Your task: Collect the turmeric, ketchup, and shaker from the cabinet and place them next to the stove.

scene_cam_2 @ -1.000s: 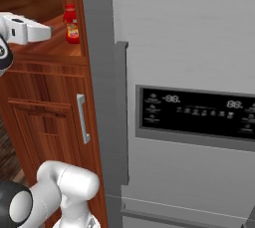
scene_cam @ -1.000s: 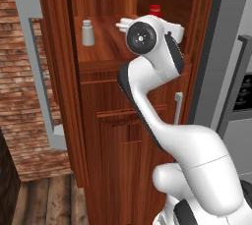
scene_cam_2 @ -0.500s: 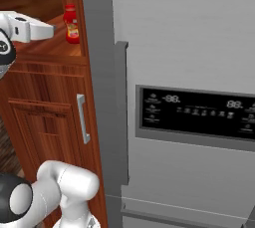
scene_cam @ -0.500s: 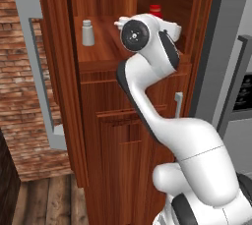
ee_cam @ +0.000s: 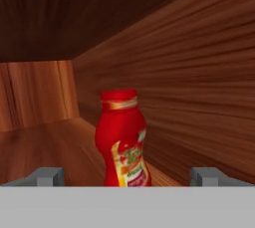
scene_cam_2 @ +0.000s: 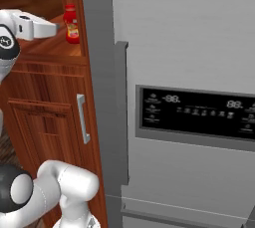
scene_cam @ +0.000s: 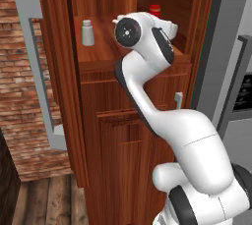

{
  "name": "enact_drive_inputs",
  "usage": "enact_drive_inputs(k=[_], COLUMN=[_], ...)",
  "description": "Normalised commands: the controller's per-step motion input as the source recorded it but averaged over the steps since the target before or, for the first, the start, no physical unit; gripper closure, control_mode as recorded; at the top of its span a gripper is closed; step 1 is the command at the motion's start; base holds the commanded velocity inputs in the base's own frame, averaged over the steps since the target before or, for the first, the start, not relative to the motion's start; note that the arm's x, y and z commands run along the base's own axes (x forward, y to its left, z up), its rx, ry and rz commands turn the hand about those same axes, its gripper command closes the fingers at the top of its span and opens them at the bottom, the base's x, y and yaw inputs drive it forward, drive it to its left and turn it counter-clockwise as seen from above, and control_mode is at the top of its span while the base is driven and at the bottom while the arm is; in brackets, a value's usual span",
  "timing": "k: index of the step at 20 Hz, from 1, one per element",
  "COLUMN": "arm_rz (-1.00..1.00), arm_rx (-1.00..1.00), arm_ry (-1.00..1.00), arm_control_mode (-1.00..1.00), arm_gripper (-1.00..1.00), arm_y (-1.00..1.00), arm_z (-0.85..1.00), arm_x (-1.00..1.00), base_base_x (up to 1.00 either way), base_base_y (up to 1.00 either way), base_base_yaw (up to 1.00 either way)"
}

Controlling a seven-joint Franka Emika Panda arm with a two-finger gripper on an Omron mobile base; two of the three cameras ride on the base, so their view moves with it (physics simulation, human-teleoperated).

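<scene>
With its pincer spread wide before the upright ketchup at frame centre, I'd expect light, slick, squeezable plastic, best gripped gently around the labelled belly.

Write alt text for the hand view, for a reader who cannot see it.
A red ketchup bottle with a yellowish label stands upright on the wooden shelf inside the cabinet, close to its side wall. The open gripper is lined up on it, one finger tip on either side, not yet touching.
</scene>
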Motion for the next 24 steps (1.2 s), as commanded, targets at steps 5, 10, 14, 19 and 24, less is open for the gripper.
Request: enact_drive_inputs(k=[5,10,14,19,24], arm_rz=[-0.04,-0.03,-0.03,-0.02,-0.02], arm_rx=[0.00,0.00,0.01,0.00,0.00], arm_ry=[0.00,0.00,0.00,0.00,0.00], arm_control_mode=[-1.00,-1.00,-1.00,-1.00,-1.00], arm_gripper=[-1.00,-1.00,-1.00,-1.00,-1.00], arm_y=[0.00,0.00,-0.04,-0.10,-0.10], arm_z=[0.00,0.00,0.00,0.00,0.00], arm_x=[0.20,0.12,0.08,0.08,0.10], base_base_x=[0.00,0.00,0.00,0.00,0.00], base_base_y=[0.00,0.00,0.00,0.00,0.00], base_base_yaw=[0.00,0.00,0.00,0.00,0.00])
